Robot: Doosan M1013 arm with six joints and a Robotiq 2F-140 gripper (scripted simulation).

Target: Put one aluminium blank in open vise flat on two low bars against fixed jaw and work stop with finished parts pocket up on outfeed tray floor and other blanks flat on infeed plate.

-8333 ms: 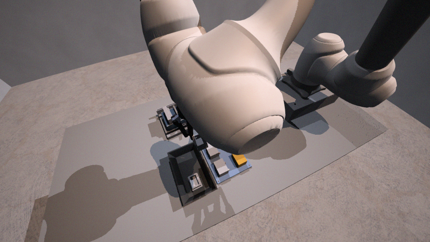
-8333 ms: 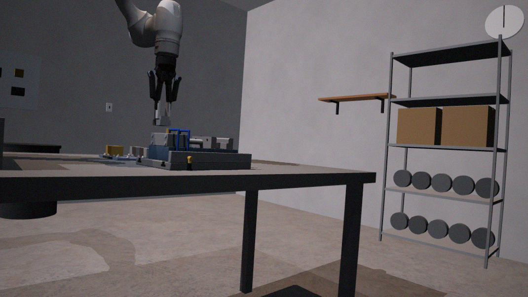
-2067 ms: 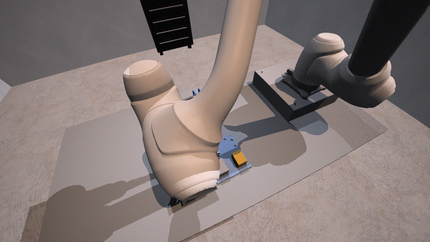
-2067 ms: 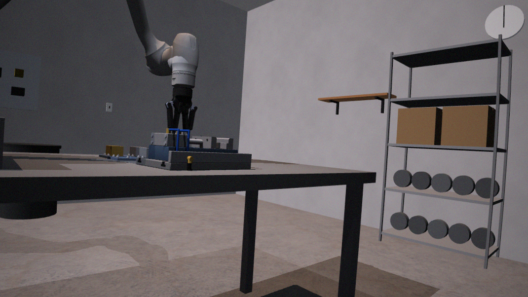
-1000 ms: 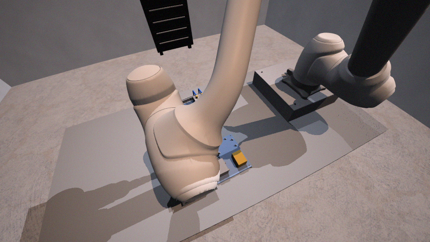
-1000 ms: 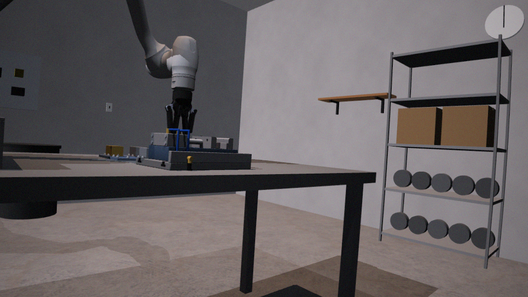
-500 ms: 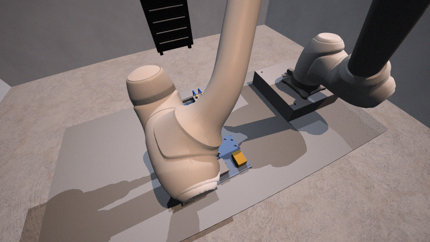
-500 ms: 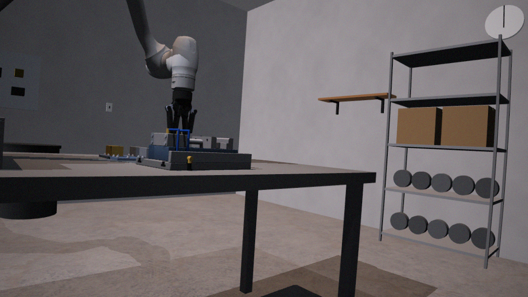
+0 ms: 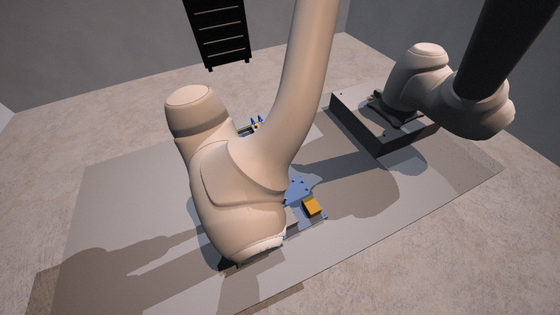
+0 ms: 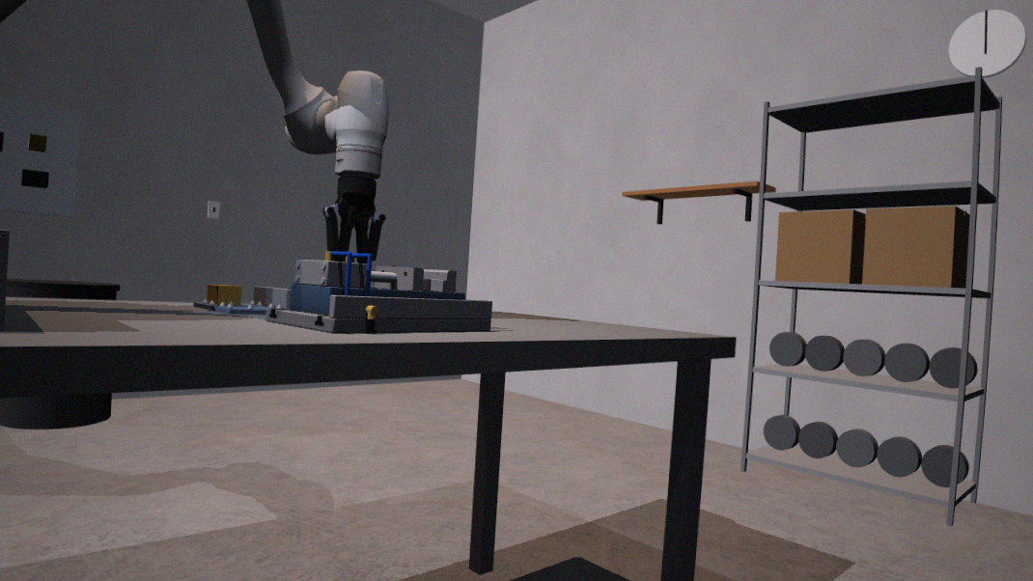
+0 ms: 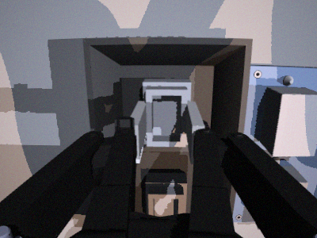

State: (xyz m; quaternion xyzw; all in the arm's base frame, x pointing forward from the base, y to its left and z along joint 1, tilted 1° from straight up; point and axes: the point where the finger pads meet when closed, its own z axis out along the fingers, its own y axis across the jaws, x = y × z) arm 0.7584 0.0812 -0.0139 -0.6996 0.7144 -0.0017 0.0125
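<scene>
In the wrist view my gripper (image 11: 166,115) is shut on a grey finished part (image 11: 165,114) whose square pocket faces the camera. It hangs over the dark-walled outfeed tray (image 11: 166,74). A second grey part (image 11: 164,193) lies on the tray floor below, partly hidden by my fingers. In the exterior view the gripper (image 10: 353,233) stands upright behind the vise (image 10: 376,278). In the top view the arm hides the gripper, tray and vise. A brass blank (image 9: 311,205) lies flat on the blue infeed plate (image 9: 298,190).
A pale blank (image 11: 290,121) stands on the infeed plate (image 11: 259,119) just right of the tray. Blue hoses (image 10: 357,268) rise at the vise. The arm's dark base block (image 9: 368,127) sits at the back right. A shelf rack (image 10: 878,289) stands off the table.
</scene>
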